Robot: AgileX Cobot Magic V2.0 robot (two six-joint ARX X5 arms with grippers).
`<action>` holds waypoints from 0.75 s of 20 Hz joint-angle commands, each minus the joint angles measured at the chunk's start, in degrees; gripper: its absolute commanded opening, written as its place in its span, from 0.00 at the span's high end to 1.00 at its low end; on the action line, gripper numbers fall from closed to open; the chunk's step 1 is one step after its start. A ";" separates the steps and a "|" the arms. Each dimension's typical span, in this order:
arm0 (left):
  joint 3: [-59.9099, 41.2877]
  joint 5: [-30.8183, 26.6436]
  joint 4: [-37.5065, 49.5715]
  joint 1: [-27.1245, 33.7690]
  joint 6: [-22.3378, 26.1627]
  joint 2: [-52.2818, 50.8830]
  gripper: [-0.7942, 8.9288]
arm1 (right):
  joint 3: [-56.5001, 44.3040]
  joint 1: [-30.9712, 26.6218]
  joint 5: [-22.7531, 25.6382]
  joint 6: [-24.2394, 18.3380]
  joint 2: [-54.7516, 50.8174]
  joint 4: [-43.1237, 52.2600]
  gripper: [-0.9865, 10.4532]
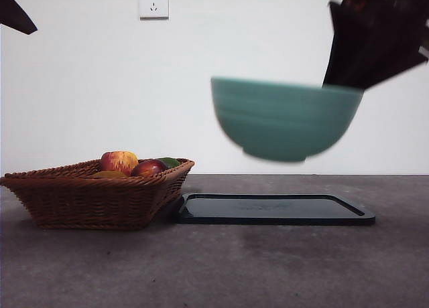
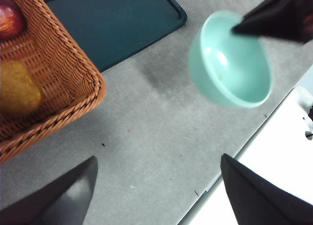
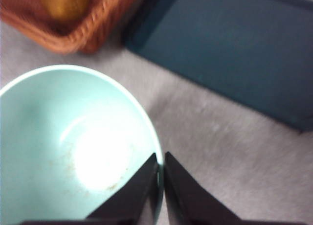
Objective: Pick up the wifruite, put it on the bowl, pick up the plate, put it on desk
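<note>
Grey-brown bench (image 1: 281, 268) spans the scene w/ a black tray (image 1: 275, 209) beside a wicker basket (image 1: 94, 194) of fruit. Teal bowl (image 1: 285, 117) hangs in mid-air above bare bench, empty, blurred. Right claw (image 3: 161, 186) is clenched on its rim, one edge only; bowl could tip or slip & crack on bench. Left claw (image 2: 156, 191) is spread wide, holding nothing, over bare bench.

Each pincer (image 3: 161, 159) apparently has two tapered matte-black jaws.
</note>
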 commanded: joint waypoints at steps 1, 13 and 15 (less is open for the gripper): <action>0.94 0.28 0.39 -0.26 0.94 0.37 0.50 | -0.59 0.87 0.33 1.57 3.02 2.54 0.90; 0.94 0.28 0.17 -0.26 0.96 0.37 0.50 | -0.70 2.80 0.57 1.68 17.75 8.90 0.90; 0.94 0.28 0.07 -0.26 0.96 0.37 0.50 | -0.70 3.02 2.19 1.70 18.64 9.05 0.90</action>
